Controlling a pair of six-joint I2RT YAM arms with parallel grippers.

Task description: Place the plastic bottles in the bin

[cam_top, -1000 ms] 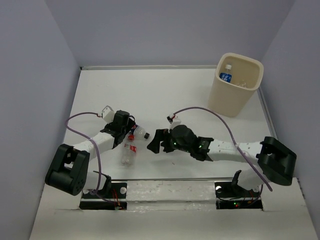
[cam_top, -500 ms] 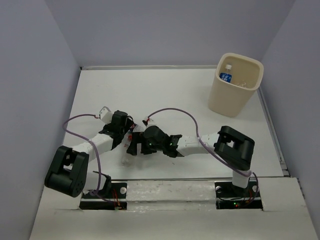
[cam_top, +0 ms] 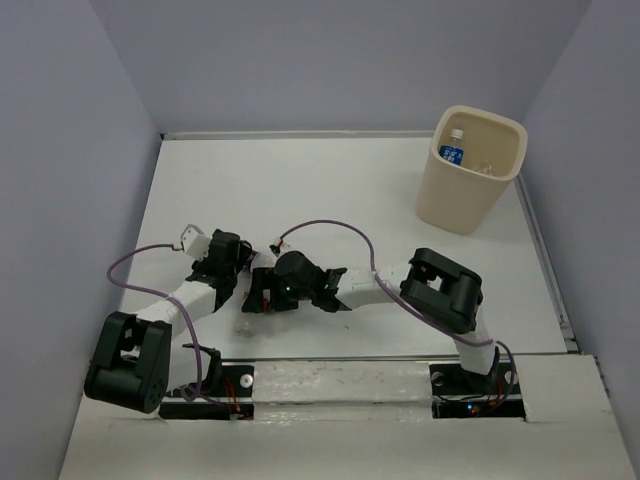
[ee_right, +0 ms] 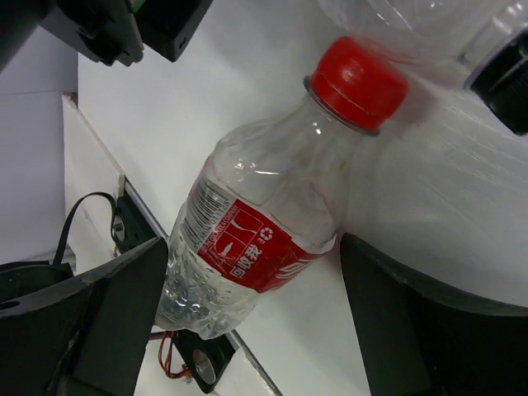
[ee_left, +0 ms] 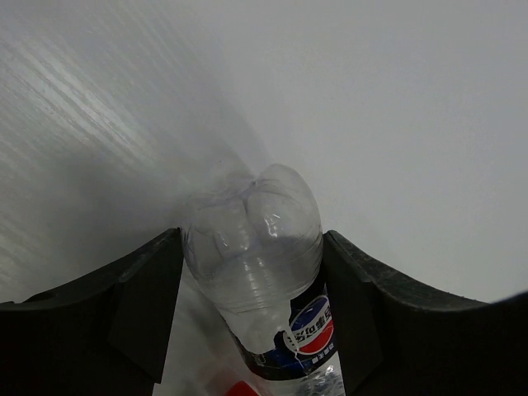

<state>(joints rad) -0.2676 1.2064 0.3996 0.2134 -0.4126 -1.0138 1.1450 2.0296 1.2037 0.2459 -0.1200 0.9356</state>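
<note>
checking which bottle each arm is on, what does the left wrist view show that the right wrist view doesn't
Only the left wrist: a blue-label bottle, its base pointing toward the camera, held between the left jaws. Only the right wrist: a red-capped bottle with a red label, lying on the table between the open right jaws, plus part of another clear bottle at the top edge. Both: the white table and a clear crinkled bottle framed by black jaws.

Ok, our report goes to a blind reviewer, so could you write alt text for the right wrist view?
A clear bottle with a red cap and red label lies on the white table, between the open fingers of the right gripper. Part of a second clear bottle shows at the top right edge.
</note>
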